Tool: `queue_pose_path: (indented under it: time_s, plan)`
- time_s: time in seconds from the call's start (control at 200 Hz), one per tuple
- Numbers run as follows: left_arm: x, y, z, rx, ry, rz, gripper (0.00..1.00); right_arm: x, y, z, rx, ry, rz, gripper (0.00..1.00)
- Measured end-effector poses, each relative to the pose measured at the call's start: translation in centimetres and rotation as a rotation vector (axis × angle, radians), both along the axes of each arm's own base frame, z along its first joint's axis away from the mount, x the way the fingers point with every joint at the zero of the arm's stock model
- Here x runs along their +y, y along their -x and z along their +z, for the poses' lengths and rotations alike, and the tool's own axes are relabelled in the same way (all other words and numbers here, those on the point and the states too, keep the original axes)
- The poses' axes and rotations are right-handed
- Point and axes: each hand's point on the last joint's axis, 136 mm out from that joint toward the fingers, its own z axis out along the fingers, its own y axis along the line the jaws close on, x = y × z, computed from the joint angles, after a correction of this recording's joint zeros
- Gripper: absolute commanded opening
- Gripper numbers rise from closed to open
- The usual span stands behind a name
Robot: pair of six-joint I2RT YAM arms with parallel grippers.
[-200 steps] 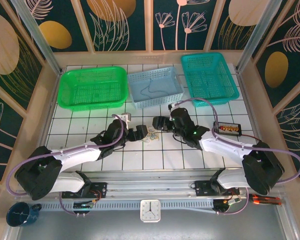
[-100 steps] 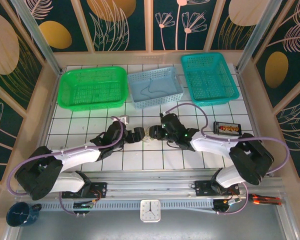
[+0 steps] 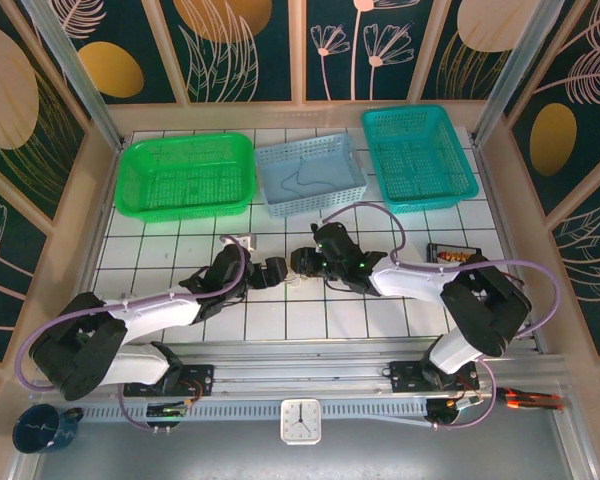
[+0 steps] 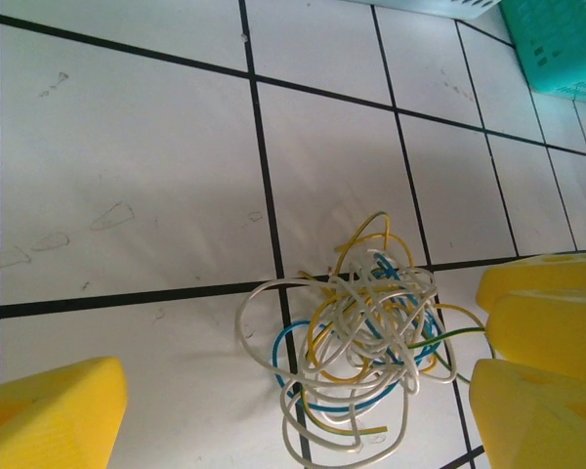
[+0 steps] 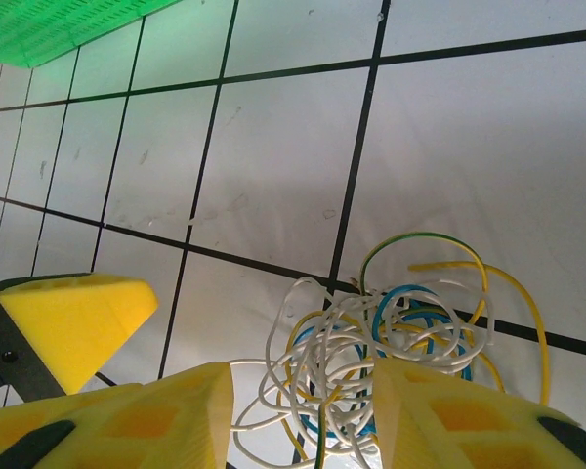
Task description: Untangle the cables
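Flanking the tangle of thin white, yellow and blue cables (image 5: pixel 391 332), the right gripper's (image 5: pixel 303 420) yellow foam pads (image 5: pixel 449 420) stand half-closed; whether they pinch, I cannot tell. The left gripper (image 4: pixel 293 410) gapes wide around it, on white tiles (image 4: pixel 127 147). Clamping several strands together could tighten knots.

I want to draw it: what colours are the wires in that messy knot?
White, yellow and blue wires, seen best in the left wrist view.
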Motion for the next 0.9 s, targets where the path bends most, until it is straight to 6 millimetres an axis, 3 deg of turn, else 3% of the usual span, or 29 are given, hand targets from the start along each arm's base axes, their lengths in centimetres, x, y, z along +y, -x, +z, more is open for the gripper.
queue_pose_path:
  time_s: [0.455,0.771,0.901]
  plan:
    - [0.2,0.0,-0.1,0.001,-0.001,0.003,0.92,0.2,1.0,0.5,0.003,-0.01,0.02,0.41]
    - [0.3,0.1,-0.2,0.0,0.0,0.005,0.92,0.1,1.0,0.2,0.004,0.001,0.014,0.3]
    - [0.3,0.0,0.0,-0.004,0.003,0.005,0.92,0.1,1.0,-0.1,0.006,0.01,0.013,0.3]
